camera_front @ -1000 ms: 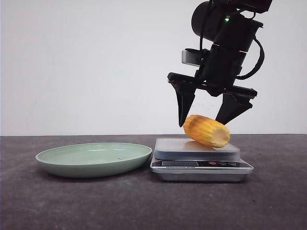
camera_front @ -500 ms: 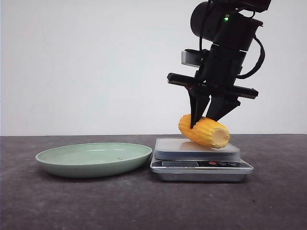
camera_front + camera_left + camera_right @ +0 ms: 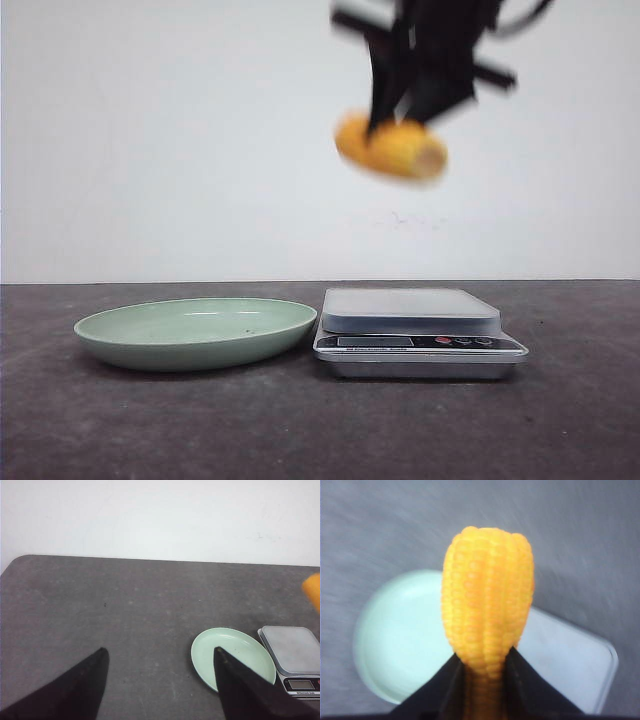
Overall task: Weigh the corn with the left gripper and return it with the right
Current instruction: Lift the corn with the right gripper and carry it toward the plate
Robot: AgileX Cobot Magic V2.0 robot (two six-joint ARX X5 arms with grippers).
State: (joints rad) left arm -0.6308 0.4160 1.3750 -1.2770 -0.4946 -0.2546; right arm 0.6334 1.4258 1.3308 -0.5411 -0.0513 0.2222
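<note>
Front camera sits low; both wrist cameras overlook plate [image 3: 232, 656] and scale [image 3: 294, 650].

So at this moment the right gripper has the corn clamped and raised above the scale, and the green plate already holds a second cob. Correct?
Not quite. The green plate is empty, as the front view shows; no second cob is in view. The rest stands: the right gripper is shut on the corn, raised above the scale.

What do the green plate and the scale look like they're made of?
The green plate looks like glazed ceramic, or possibly melamine: pale celadon with a smooth glossy sheen and soft highlights along its rim. The scale seems to have a brushed metal or silver-painted plastic body, judging by its matte grey platform and shiny lower edge; the pictures leave that open.
</note>
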